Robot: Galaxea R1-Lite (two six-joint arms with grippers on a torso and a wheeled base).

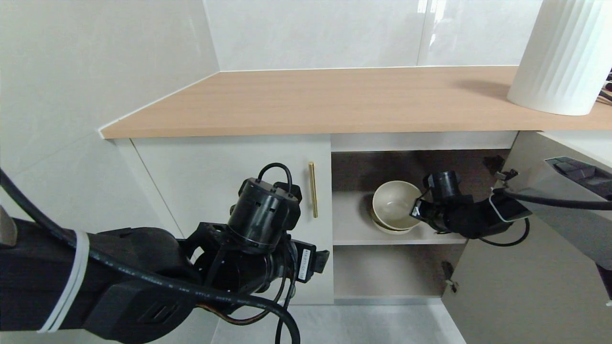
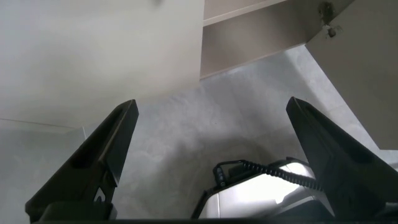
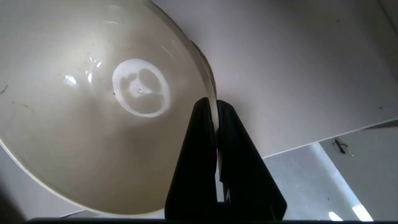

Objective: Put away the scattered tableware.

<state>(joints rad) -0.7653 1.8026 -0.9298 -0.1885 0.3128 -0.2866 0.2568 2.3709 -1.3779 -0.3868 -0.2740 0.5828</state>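
A bowl (image 1: 393,203) is pinched at its rim by the right gripper (image 3: 214,106), tilted over the cabinet shelf (image 1: 349,231); the left gripper (image 2: 211,104) is spread wide.

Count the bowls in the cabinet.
2. One cream bowl, tilted, rim pinched by the right gripper; a second bowl lies beneath it on the upper shelf. More may hide underneath.

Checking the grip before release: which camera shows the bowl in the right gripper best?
Right wrist view: the bowl is close up, its rim pinched by the right gripper. Head view gives it small, tilted, over the cabinet shelf. Left wrist view faces the floor.
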